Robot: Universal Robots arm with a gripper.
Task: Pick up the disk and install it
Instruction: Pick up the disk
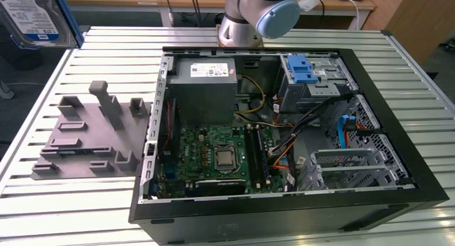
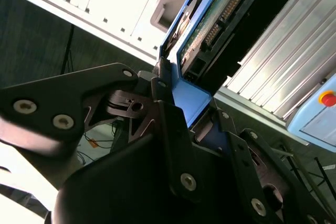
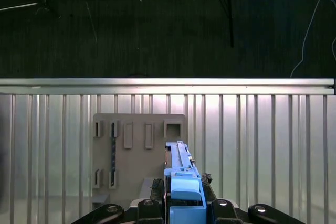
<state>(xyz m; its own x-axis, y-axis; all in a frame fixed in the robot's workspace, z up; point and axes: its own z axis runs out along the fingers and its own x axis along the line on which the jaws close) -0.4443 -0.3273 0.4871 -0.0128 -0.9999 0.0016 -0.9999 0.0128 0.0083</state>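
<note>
Clamping the disk (image 3: 179,162) by its blue carrier, the hand (image 3: 185,205) held it aloft over the grey fixture (image 3: 131,150) on the slatted bench (image 3: 262,145).

A: We have the computer case (image 1: 284,150) on the table (image 1: 71,208), toward its edge at the exterior view's right. The arm's base (image 1: 238,27) stands at the far edge behind it.
B: We note the holder plate (image 1: 85,134) beside the case, near the opposite edge.
A: Inside the case: power supply (image 1: 206,89) at the far side, the board (image 1: 220,155) before it, drive cage (image 1: 313,81) in the far corner.
B: The disk (image 3: 181,174) sits clamped in the gripper (image 3: 184,198), off the table, over the plate.
</note>
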